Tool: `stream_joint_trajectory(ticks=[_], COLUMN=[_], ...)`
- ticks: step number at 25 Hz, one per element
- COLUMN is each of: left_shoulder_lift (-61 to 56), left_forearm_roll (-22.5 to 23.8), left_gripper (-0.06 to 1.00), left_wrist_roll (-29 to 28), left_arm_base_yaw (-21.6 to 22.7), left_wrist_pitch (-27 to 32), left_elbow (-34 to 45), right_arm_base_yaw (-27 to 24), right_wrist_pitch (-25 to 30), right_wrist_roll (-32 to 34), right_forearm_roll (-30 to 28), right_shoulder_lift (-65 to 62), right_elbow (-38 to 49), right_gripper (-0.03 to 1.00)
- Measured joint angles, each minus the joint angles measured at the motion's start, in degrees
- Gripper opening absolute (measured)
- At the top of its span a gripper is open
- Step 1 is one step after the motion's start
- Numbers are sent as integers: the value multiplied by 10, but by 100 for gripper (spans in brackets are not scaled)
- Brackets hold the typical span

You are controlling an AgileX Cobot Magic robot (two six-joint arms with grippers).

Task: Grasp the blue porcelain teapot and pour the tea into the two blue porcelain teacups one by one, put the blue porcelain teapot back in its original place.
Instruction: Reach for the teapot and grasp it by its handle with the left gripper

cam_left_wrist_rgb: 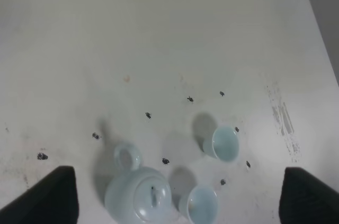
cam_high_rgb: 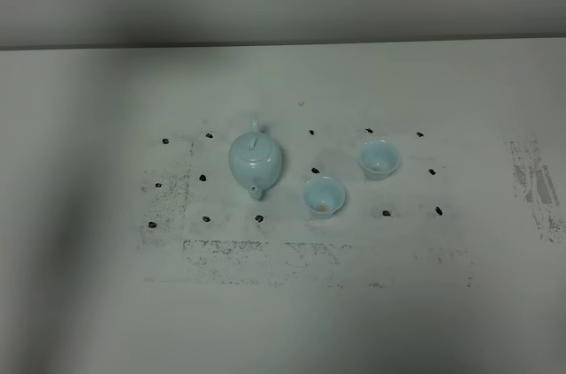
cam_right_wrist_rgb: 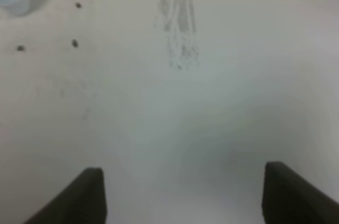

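Evidently at the very start. Blue porcelain teapot [cam_high_rgb: 256, 162] upright on the table [cam_high_rgb: 106, 303], lidded, untouched, loop handle [cam_high_rgb: 255, 129] toward the far side. Nearer teacup [cam_high_rgb: 324, 196] just right of it, farther teacup [cam_high_rgb: 379, 159] beyond. Left gripper [cam_left_wrist_rgb: 179, 170] spread wide high up, well left of the pot, empty; right gripper [cam_right_wrist_rgb: 184, 168] wide too, away from the pot. Next, by judgement: down onto the handle, then close.

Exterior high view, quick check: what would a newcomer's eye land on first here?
The pale blue teapot stands out first, upright near the middle of the white table, with its spout toward the camera. To its right in that view sit the nearer teacup and the farther teacup, both upright and apart from each other. Small black marks dot the scuffed surface around them.
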Motion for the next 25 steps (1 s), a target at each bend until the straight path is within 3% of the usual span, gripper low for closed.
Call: stream_joint_trajectory(ticks=[25], left_shoulder_lift=[0], left_forearm_roll=[0], left_gripper=[74], left_wrist_roll=[3], left_arm_base_yaw=[0], left_wrist_pitch=[0], left_elbow=[0], right_arm_base_yaw=[0], right_wrist_pitch=[8], right_wrist_roll=[-8], right_forearm_roll=[6], right_shoulder_lift=[-112], right_elbow=[5], right_gripper=[55])
